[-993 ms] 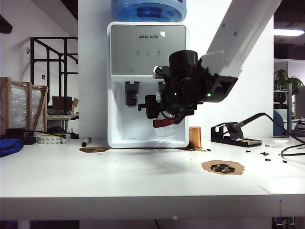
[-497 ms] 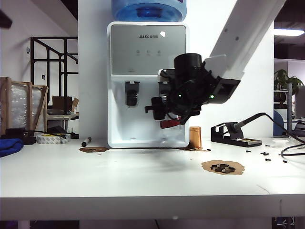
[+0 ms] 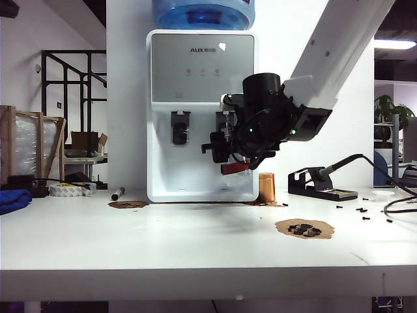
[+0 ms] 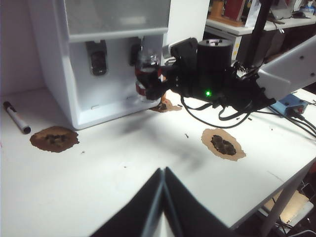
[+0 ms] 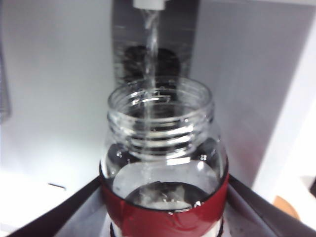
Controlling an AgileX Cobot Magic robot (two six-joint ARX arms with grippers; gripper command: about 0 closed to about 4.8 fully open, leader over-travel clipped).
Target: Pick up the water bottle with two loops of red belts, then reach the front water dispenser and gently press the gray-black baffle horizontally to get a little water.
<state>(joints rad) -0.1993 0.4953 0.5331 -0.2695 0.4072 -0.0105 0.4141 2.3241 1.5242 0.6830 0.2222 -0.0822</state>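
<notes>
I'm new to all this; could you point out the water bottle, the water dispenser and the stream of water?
water bottle (image 5: 163, 118): right wrist view, threaded neck.
water dispenser (image 3: 195, 72): exterior view, gray front panel.
stream of water (image 5: 152, 44): right wrist view, below the spout.

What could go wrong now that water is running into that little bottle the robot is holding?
The stream enters the water bottle near the middle of the neck, but a large drift of the right gripper might spill water down the water dispenser. Pressing harder on the tap could also tilt the bottle in the grip. The left gripper sits shut, too far off to help.

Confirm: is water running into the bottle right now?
Yes, the right wrist view shows a thin stream falling from the tap into the open neck of the bottle.
</notes>
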